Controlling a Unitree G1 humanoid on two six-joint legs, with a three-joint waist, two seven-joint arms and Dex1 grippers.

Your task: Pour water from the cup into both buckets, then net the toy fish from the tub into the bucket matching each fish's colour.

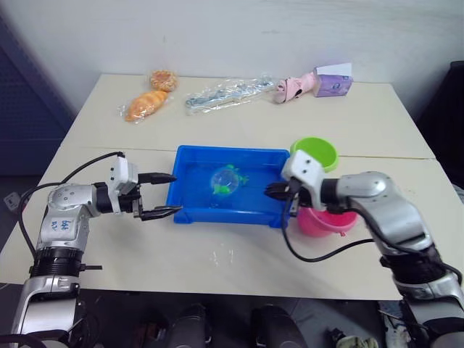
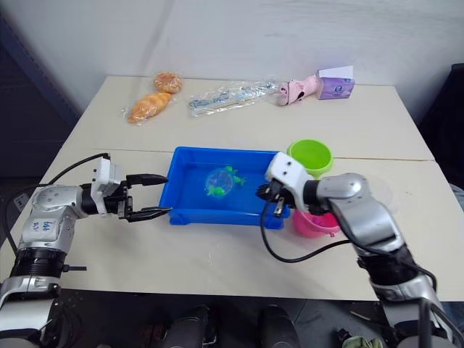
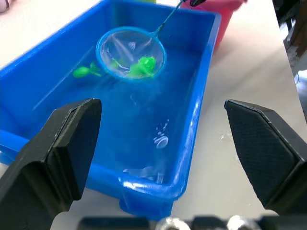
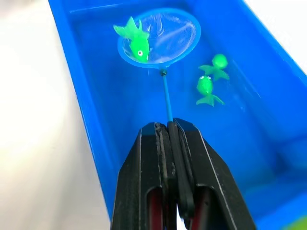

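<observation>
The blue tub (image 1: pixel 190 212) sits mid-table and holds water. My right gripper (image 1: pixel 279 191) is at the tub's right end, shut on the net's thin handle (image 4: pixel 166 96). The net hoop (image 4: pixel 159 37) is held above the water with one green toy fish (image 4: pixel 133 38) on its rim. Two more green fish (image 4: pixel 206 90) float beside it. My left gripper (image 1: pixel 168 194) stands open just outside the tub's left end, holding nothing. The lime green bucket (image 1: pixel 315 154) stands behind my right gripper. The pink bucket (image 1: pixel 326 222) is under my right forearm, partly hidden. The cup is hidden.
Along the table's far edge lie two bagged pastries (image 1: pixel 145 105), a clear plastic packet (image 1: pixel 228 92), a pink toy (image 1: pixel 293 87) and a purple box (image 1: pixel 333 81). Water drops (image 1: pixel 225 255) mark the table in front of the tub.
</observation>
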